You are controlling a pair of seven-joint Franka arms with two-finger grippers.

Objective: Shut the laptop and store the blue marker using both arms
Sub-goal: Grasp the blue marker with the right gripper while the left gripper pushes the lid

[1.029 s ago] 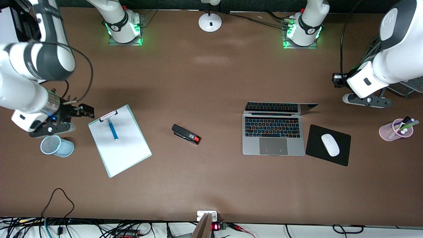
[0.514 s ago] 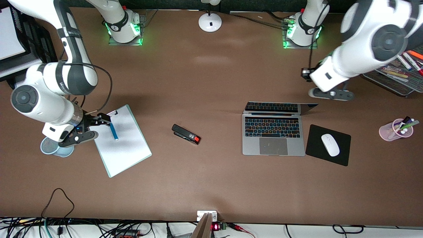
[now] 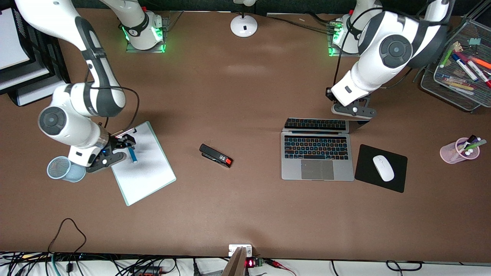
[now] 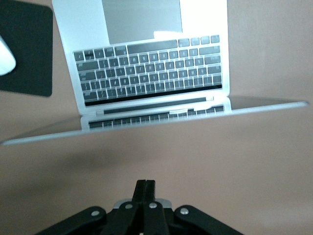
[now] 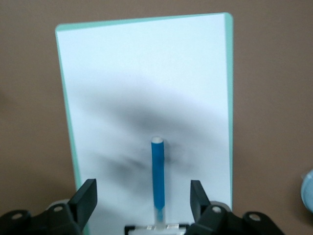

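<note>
On the table lie one open laptop (image 3: 317,155) and one blue marker (image 3: 132,154) on a clipboard (image 3: 144,168). Right gripper (image 5: 143,198) fingers straddle the marker, spread wide; left gripper (image 4: 145,185), fingers shut and empty, hovers by the laptop's lid.

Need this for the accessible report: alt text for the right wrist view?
The right gripper hangs open above a blue marker that lies on a white clipboard with a green edge; one finger stands on each side of the marker without touching it. Brown table surrounds the clipboard.
</note>
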